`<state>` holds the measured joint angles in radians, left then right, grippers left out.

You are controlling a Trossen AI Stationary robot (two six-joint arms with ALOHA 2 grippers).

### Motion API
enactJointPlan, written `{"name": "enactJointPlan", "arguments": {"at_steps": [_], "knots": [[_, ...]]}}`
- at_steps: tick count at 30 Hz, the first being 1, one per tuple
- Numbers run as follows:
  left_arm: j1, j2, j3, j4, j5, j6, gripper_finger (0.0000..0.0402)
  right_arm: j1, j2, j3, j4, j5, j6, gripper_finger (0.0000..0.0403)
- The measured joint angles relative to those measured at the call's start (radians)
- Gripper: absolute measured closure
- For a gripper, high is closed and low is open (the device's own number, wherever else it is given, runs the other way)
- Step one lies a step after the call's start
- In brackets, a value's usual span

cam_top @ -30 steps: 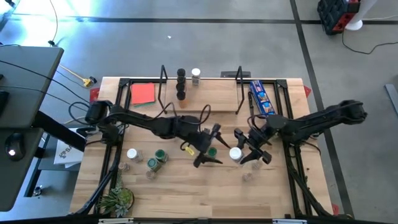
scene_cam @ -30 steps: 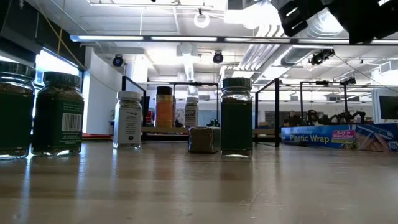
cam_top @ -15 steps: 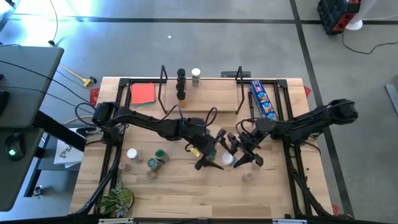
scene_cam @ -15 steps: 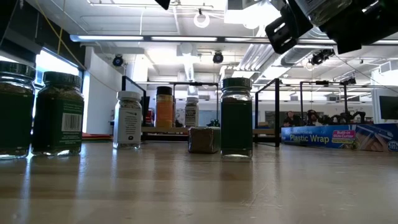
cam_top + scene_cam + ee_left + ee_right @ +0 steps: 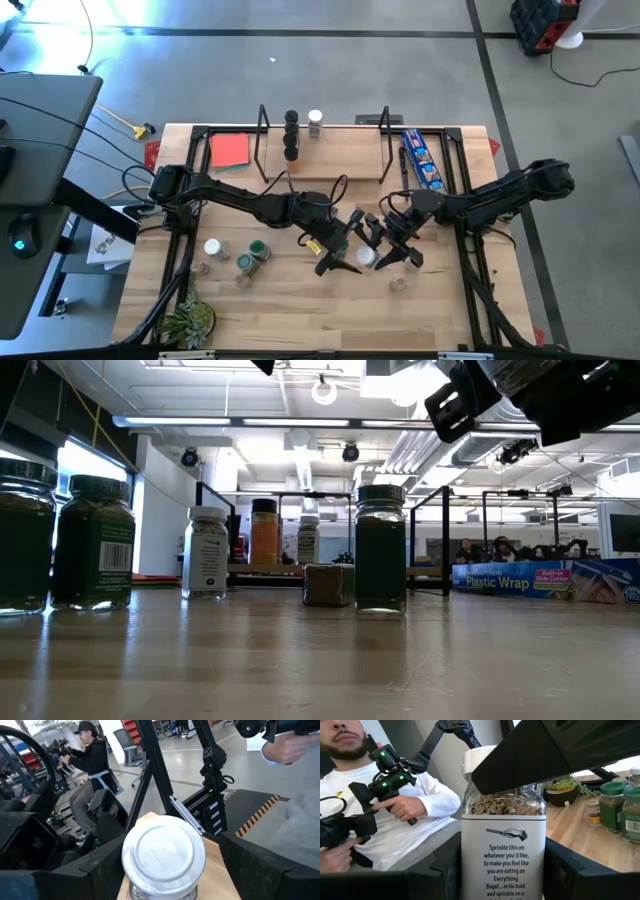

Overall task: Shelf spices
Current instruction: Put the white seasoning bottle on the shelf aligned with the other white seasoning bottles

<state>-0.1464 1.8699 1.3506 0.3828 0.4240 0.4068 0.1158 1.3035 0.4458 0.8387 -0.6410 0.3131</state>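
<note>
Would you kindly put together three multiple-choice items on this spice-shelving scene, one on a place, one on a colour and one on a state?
1. Where does the red square lie?
A. Beside the plant
B. On the tabletop left of the shelf
C. Under the blue packet

2. What colour is the lid of the jar in the right gripper?
A. White
B. Green
C. Black

3. How does the left gripper stand?
A. Shut on a green-lidded jar
B. Parked off the table
C. Open, its fingers on either side of the held jar

Answers:
1 B: the high view shows it just outside the shelf's left black loop.
2 A: the left wrist view looks down on a white lid.
3 C: the left wrist view shows the fingers wide apart around that jar.
</note>
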Motion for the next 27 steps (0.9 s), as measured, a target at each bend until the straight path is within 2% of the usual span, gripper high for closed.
{"name": "enactJointPlan", "arguments": {"at_steps": [9,16,18,22,27], "knots": [[-0.002,0.001,0.0,0.013,-0.045,0.015,0.0198,0.0,0.0,0.0,0.003,-0.002,0.019,0.0217],[-0.004,-0.003,0.0,-0.016,-0.066,-0.04,0.0204,0.001,0.0,0.0,-0.011,0.027,0.032,0.0217],[-0.009,-0.012,0.0,-0.065,-0.124,-0.066,0.0204,-0.004,-0.001,0.0,-0.036,0.029,0.065,0.0197],[-0.023,-0.02,0.0,-0.18,-0.311,-0.119,0.0205,-0.026,-0.005,0.0,-0.132,0.071,0.149,0.0123],[-0.021,-0.02,-0.001,-0.248,-0.451,-0.231,0.0205,-0.049,-0.098,0.002,-0.402,0.184,0.117,0.0101]]}}
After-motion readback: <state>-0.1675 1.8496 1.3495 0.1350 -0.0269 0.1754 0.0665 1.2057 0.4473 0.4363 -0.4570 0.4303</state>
